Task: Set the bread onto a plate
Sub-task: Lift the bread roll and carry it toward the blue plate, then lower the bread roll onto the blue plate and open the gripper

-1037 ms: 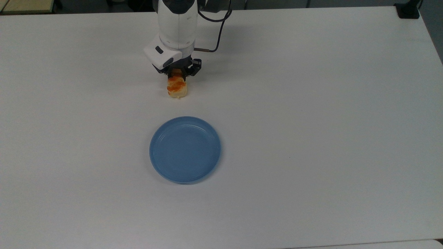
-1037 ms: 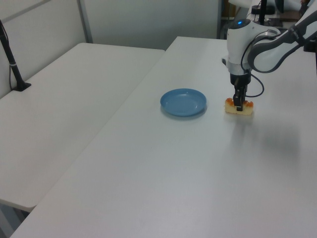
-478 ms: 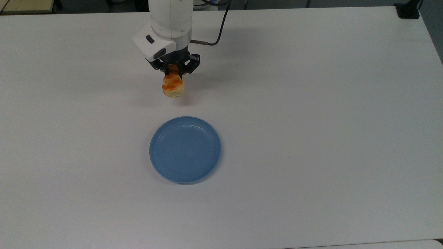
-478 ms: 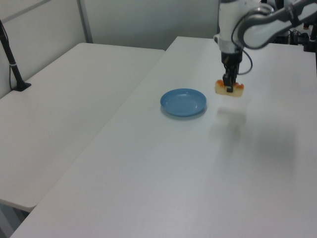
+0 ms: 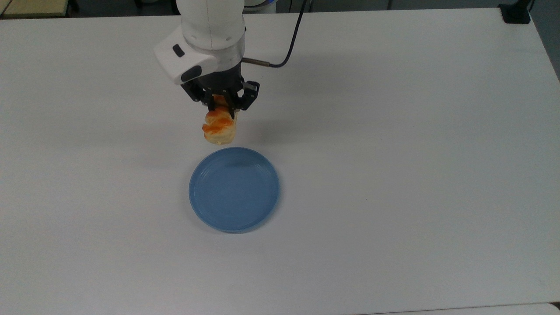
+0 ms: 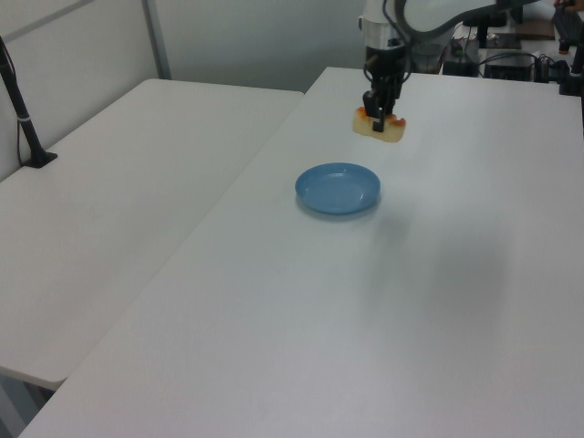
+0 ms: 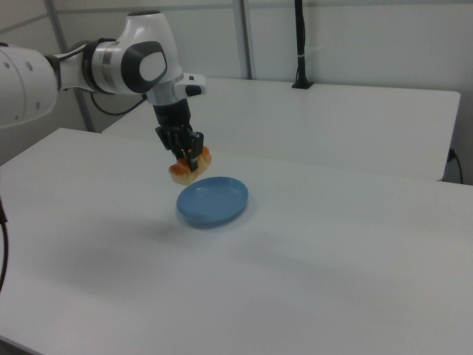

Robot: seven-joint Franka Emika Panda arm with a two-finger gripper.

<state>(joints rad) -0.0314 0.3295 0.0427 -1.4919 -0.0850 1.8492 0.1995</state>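
Top view: gripper (image 5: 221,105) points down, fingers closed tight on the bread (image 5: 218,127), gripping it across its upper end; the loaf's orange glazed bumps face the camera. Bread is lifted clear of the tabletop (image 5: 393,153), its shadow falls on the surface below and to the top view's right. Bread's lower end sits just off the far rim of the plate (image 5: 234,189), not over the plate's middle. Plate is blue, round, lies flat near the tabletop's centre, a bit toward the top view's left, nothing in it. A black cable (image 5: 286,48) runs off the wrist toward the far edge of the tabletop.

Left view: gripper (image 6: 377,117) holds bread (image 6: 380,128) in the air, above and beyond the plate (image 6: 338,189), clear gap between bread and plate. A second white table (image 6: 119,210) stands beside on the left view's left.

Right view: gripper (image 7: 189,158) clamped on bread (image 7: 188,169), bread hangs just above the plate's (image 7: 212,201) rim on the right view's left, not touching it. White arm (image 7: 111,63) reaches in from the right view's left.
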